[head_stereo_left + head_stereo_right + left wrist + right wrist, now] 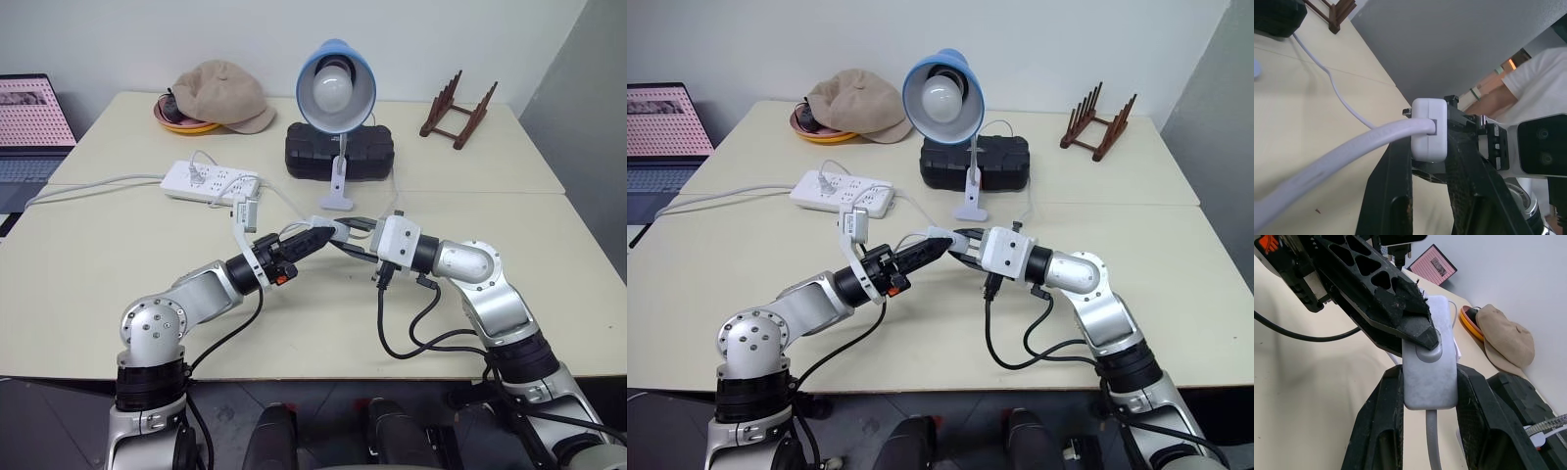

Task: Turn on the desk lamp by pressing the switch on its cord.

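Right wrist view: switch (1429, 363) sitting clamped between right gripper (1426, 396) fingers, cord (1433, 440) trailing out of its end.
Left gripper (1420, 330): fingers squeezing switch between them, tip pressing down on switch button.
Left wrist view: switch (1429, 128) resting against left fingers (1469, 171), cord (1337, 161) running off across table (1298, 93).
Head views: both grippers meeting above table centre, just in front of desk lamp (336, 90) clip base.
Lamp bulb: not glowing.
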